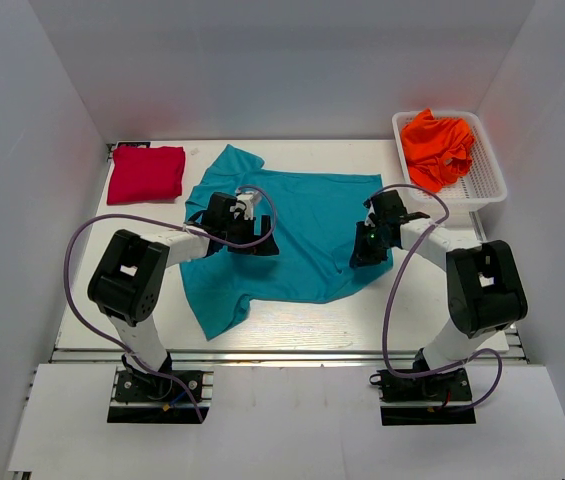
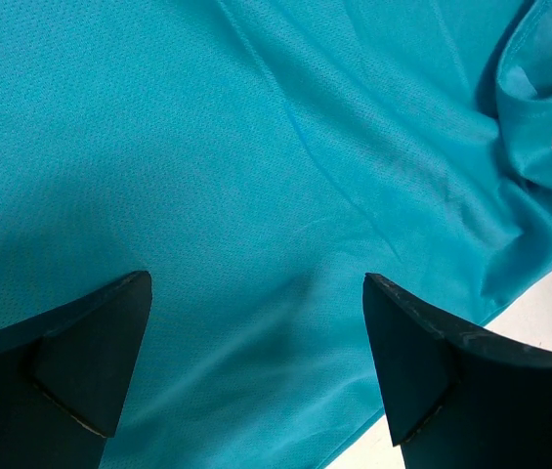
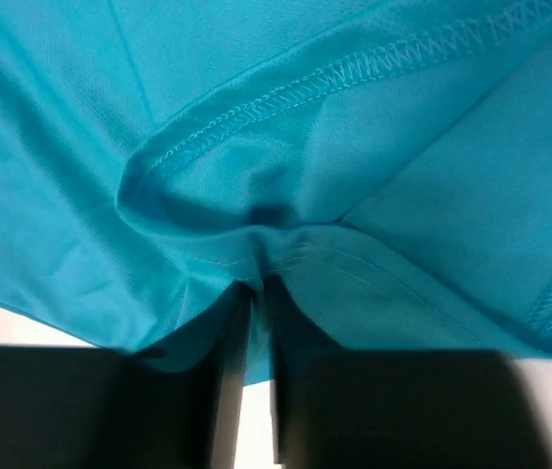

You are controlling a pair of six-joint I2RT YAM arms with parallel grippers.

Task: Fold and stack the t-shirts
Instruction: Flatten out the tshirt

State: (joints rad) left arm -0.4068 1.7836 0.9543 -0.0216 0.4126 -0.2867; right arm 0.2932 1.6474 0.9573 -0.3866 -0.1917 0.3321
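Observation:
A teal t-shirt [image 1: 307, 225] lies spread across the middle of the table, one sleeve toward the back and one toward the front left. My left gripper [image 1: 255, 235] hovers over its left half; in the left wrist view that gripper [image 2: 256, 293] is open wide, with flat teal cloth [image 2: 256, 147] between the fingers [image 2: 80, 362]. At the shirt's right edge sits my right gripper [image 1: 369, 248]. In the right wrist view this gripper [image 3: 259, 293] is shut on a bunched fold of the stitched hem [image 3: 285, 93]. A folded red t-shirt [image 1: 147, 173] rests at the back left.
A white plastic basket [image 1: 492, 175] stands at the back right with a crumpled orange t-shirt [image 1: 440, 148] in it. White walls close in the table on three sides. A strip of bare table [image 1: 362, 325] shows in front of the teal shirt.

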